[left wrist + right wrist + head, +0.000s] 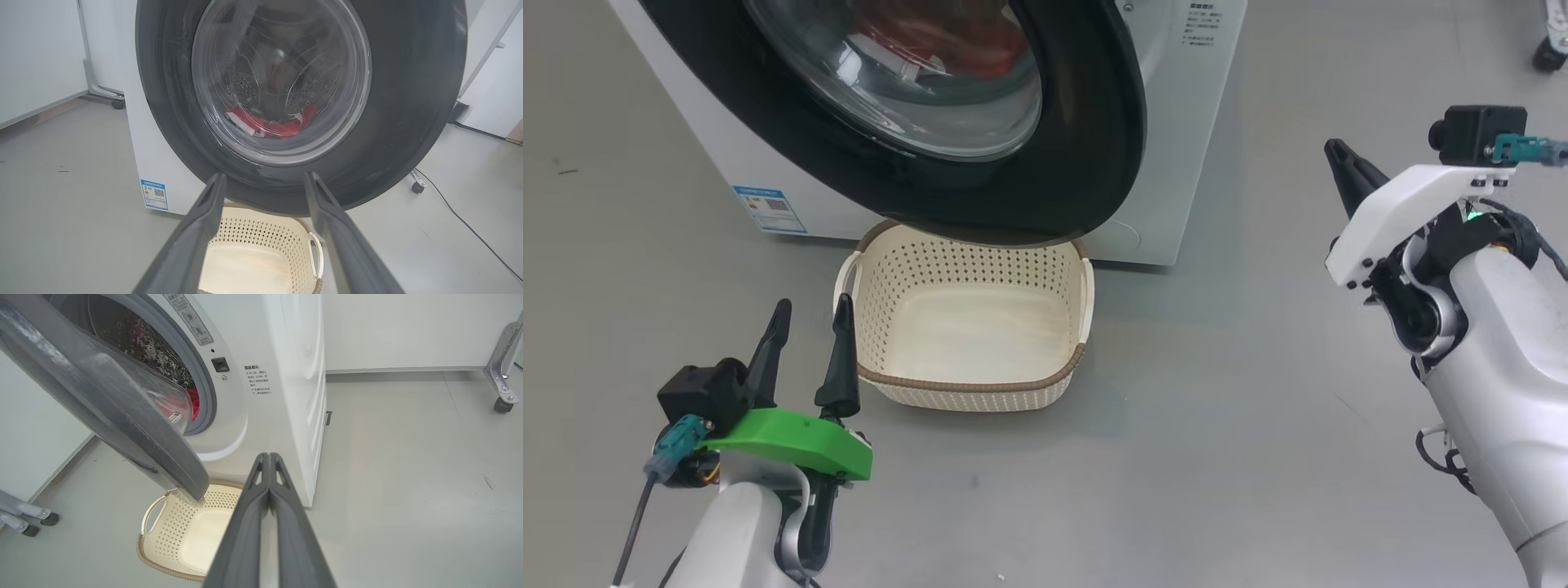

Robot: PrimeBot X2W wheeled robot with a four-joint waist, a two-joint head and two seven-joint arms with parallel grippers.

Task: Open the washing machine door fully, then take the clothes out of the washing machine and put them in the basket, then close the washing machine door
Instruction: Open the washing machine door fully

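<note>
The washing machine [1184, 163] stands at the top of the head view. Its door [1062, 163], black-rimmed with a glass bowl, hangs partly open above the basket [968, 322]. Red clothes [271, 124] lie in the steel drum behind the glass; the clothes [192, 404] also show past the door's edge. The cream basket [179, 535] on the floor holds nothing. My left gripper [813, 314] is open, low and just left of the basket, its fingers [200, 228] framing the door [404, 102]. My right gripper [1339, 155] is shut, raised to the right of the machine, with its fingers [267, 486] pressed together on nothing.
Grey floor lies all around the basket [261, 253]. A blue label [768, 208] marks the machine's lower front. Castor legs [500, 404] stand at the far right, more castors [28, 522] at the left, and a cable [461, 220] runs across the floor.
</note>
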